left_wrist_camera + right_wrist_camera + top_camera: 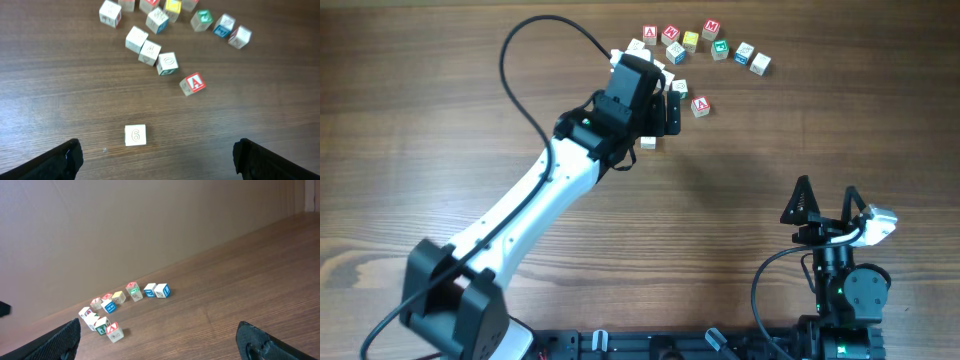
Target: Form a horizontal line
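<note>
A short row of three pale cubes (149, 52) lies edge to edge, running diagonally in the left wrist view. In the overhead view my left arm hides part of it. A single pale cube marked 6 (135, 135) sits apart on the table, just ahead of my left gripper (157, 160). That gripper is open and empty, hovering over the table. The 6 cube (647, 143) also shows in the overhead view beside the left gripper (660, 118). My right gripper (828, 205) is open and empty at the near right, far from the cubes, and it appears open in the right wrist view (160, 342) too.
A cube with a red A (192, 84) lies right of the row and also shows in the overhead view (700, 105). Several loose colourful letter cubes (715, 42) are scattered at the table's far side. They appear in the right wrist view (132, 292) near a brown wall.
</note>
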You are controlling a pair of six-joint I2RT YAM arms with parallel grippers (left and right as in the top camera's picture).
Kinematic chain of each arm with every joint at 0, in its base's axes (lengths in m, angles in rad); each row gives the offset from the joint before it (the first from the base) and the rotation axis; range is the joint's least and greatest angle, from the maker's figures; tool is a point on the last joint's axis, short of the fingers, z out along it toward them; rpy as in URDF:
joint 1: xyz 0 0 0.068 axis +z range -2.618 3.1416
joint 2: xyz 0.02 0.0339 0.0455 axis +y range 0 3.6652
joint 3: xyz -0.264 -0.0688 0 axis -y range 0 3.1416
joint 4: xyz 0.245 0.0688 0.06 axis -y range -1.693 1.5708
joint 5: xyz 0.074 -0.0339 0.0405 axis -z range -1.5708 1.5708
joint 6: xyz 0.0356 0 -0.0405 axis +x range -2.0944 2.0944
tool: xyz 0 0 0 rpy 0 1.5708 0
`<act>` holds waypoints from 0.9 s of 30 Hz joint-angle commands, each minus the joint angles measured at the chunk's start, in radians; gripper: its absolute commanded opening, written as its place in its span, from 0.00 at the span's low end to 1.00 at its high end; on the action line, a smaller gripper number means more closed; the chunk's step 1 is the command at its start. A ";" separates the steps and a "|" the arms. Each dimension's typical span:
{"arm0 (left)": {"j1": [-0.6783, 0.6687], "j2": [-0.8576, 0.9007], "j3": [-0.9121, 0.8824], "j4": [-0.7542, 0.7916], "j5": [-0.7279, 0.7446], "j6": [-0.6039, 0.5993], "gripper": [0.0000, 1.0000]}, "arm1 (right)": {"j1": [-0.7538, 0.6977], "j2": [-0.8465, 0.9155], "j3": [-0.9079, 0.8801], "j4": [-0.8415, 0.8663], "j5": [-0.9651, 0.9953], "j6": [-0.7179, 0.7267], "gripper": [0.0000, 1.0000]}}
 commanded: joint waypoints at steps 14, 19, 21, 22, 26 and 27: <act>0.014 -0.249 -0.006 -0.054 -0.111 0.009 1.00 | -0.005 -0.009 -0.001 0.003 -0.017 0.006 1.00; 0.048 -0.368 -0.006 -0.128 -0.111 0.008 1.00 | -0.005 -0.009 -0.001 0.003 -0.017 0.007 1.00; 0.062 -0.436 -0.006 -0.201 -0.111 0.008 1.00 | -0.005 -0.009 -0.001 0.003 -0.017 0.006 1.00; 0.062 -0.456 -0.006 -0.231 -0.112 0.008 1.00 | -0.005 -0.009 -0.001 0.003 -0.017 0.007 1.00; 0.062 -0.552 -0.006 -0.421 -0.175 -0.061 1.00 | -0.005 -0.009 -0.001 0.003 -0.017 0.006 1.00; 0.062 -0.576 -0.006 -0.482 -0.207 -0.110 1.00 | -0.005 -0.009 -0.001 0.003 -0.017 0.007 1.00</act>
